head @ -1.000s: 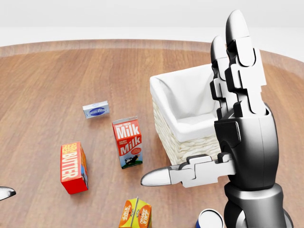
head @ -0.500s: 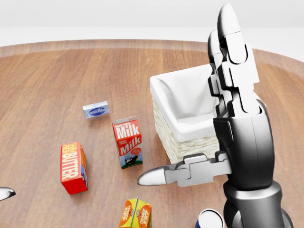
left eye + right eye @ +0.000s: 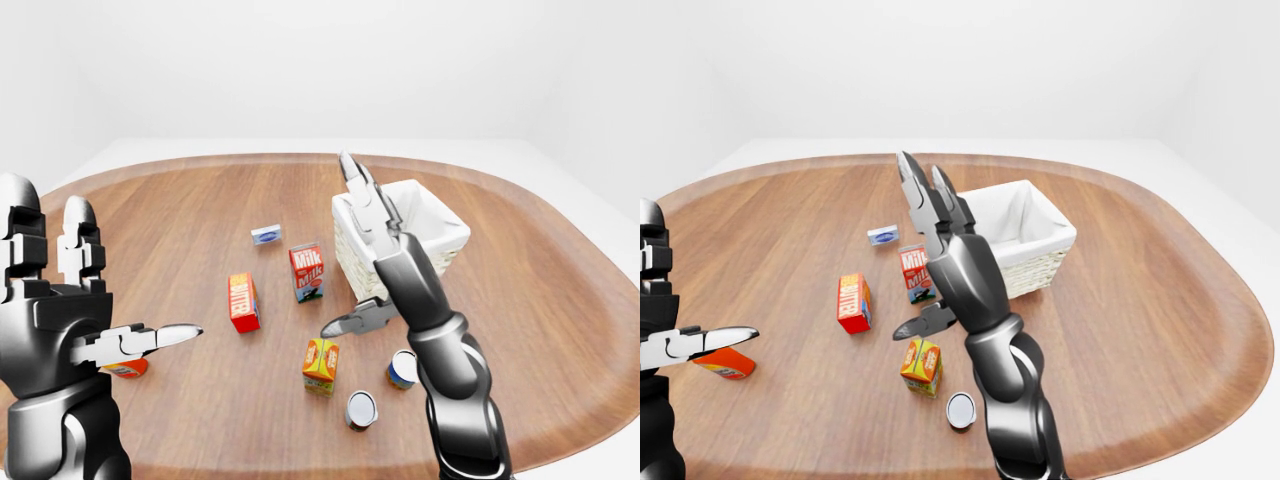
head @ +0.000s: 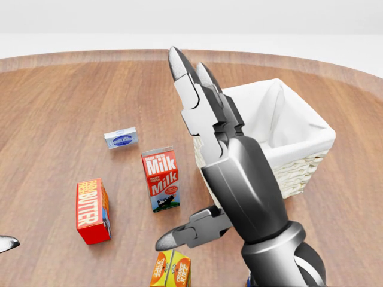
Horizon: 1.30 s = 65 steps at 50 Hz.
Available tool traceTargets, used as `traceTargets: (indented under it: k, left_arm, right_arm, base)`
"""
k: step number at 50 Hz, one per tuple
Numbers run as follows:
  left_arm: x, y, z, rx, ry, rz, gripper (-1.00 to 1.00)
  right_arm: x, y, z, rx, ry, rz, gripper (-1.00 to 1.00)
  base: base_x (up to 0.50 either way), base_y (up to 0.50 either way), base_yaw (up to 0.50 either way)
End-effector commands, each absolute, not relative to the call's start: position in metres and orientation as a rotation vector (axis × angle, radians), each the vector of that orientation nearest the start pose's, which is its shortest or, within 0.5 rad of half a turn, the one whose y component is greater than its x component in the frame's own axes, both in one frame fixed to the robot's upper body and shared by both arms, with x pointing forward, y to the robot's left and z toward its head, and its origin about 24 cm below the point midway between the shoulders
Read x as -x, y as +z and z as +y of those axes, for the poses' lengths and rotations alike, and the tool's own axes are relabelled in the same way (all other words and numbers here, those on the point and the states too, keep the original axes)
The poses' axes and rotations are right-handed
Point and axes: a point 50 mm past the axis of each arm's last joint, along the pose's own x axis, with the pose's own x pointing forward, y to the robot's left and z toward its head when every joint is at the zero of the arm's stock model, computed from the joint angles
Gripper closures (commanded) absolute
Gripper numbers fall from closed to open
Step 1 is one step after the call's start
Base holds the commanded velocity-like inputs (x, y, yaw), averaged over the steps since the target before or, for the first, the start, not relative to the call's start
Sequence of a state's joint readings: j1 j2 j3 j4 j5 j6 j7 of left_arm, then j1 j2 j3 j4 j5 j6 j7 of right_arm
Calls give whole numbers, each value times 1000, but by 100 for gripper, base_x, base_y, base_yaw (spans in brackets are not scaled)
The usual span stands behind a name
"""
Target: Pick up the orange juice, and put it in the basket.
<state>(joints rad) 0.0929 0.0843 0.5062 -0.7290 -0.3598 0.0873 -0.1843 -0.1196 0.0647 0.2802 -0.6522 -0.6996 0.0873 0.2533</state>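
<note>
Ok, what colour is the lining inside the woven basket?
White fabric lining, clearest in the head view.

Bare counter (image 3: 520, 300) lies open right of the basket (image 3: 440, 225). The milk carton (image 3: 308, 272) and butter box (image 3: 243, 302) stand between the orange juice (image 3: 321, 366) and the upper counter; two cans (image 3: 361, 409) crowd its right.

You are looking at a simulated test room, not a lived-in one: plain white walls and floor surround one large oval wooden table (image 3: 560, 300) and nothing else. Groceries are scattered on it like test props. Past your right hand's (image 3: 385, 255) raised fingers stands a white-lined wicker basket (image 4: 299, 161); left of those fingers stand a milk carton (image 4: 161, 179) and a butter box (image 4: 92, 210); below its thumb is an orange juice carton.
</note>
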Motion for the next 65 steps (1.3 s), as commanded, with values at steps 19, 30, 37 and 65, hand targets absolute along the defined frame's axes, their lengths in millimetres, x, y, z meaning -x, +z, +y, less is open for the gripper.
traceTargets:
  k: [19, 30, 37, 65]
  left_arm:
    - [-175, 188, 243, 5, 156, -631, -100]
    - [-175, 188, 243, 5, 158, -630, -100]
    - [-175, 188, 242, 5, 158, -631, -100]
    - [-175, 188, 243, 5, 161, -631, -100]
  right_arm:
    - [-197, 187, -40, 840, 381, -607, -100]
    - [-189, 169, -32, 936, 444, -532, -100]
    - [-186, 163, -32, 996, 466, -498, -100]
    - [-203, 104, -41, 1005, 490, -280, -100]
  base:
    - [0, 0, 0]
    - [0, 0, 0]
    - [0, 0, 0]
    - [0, 0, 0]
